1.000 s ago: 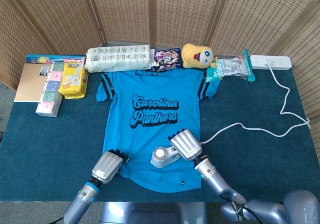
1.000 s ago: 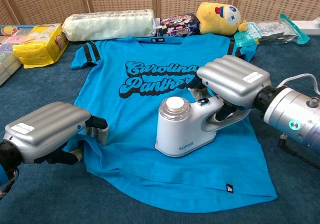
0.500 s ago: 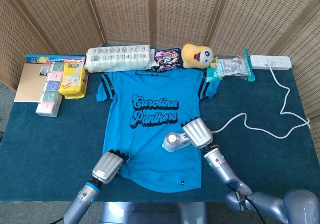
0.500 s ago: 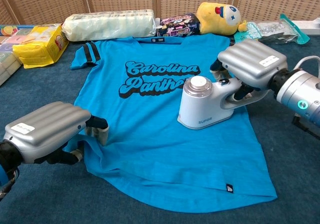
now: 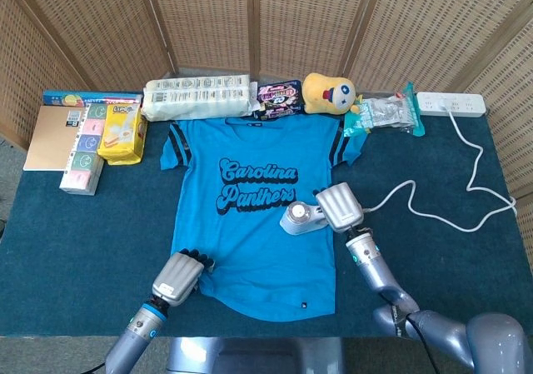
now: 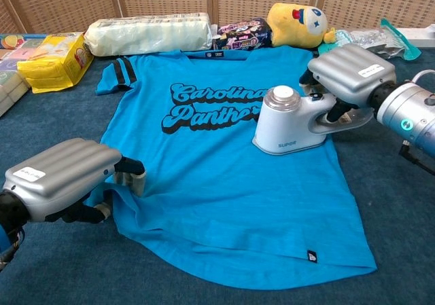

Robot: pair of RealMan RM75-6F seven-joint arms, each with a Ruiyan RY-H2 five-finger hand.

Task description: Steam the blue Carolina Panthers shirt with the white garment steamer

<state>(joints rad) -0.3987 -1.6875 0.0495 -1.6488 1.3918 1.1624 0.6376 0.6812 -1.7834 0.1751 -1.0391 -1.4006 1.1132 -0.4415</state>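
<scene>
The blue Carolina Panthers shirt (image 5: 250, 216) (image 6: 217, 176) lies flat on the dark table with its collar at the far side. The white garment steamer (image 5: 301, 218) (image 6: 289, 123) stands on the shirt's right side, just right of the lettering. My right hand (image 5: 338, 206) (image 6: 350, 74) grips the steamer's handle from the right. My left hand (image 5: 177, 276) (image 6: 61, 178) pinches the shirt's lower left hem and holds it against the table.
The steamer's white cord (image 5: 433, 216) runs right to a power strip (image 5: 452, 102) at the back right. Along the far edge lie a wrapped pack (image 5: 197, 97), snack bag (image 5: 278, 96), yellow plush toy (image 5: 329, 91) and plastic packet (image 5: 387, 112). Boxes and a yellow pack (image 5: 122, 132) sit at the back left.
My right hand has slid the steamer up the shirt, away from the hem and to the right, to just beside the lettering. The left hand has stayed on the hem.
</scene>
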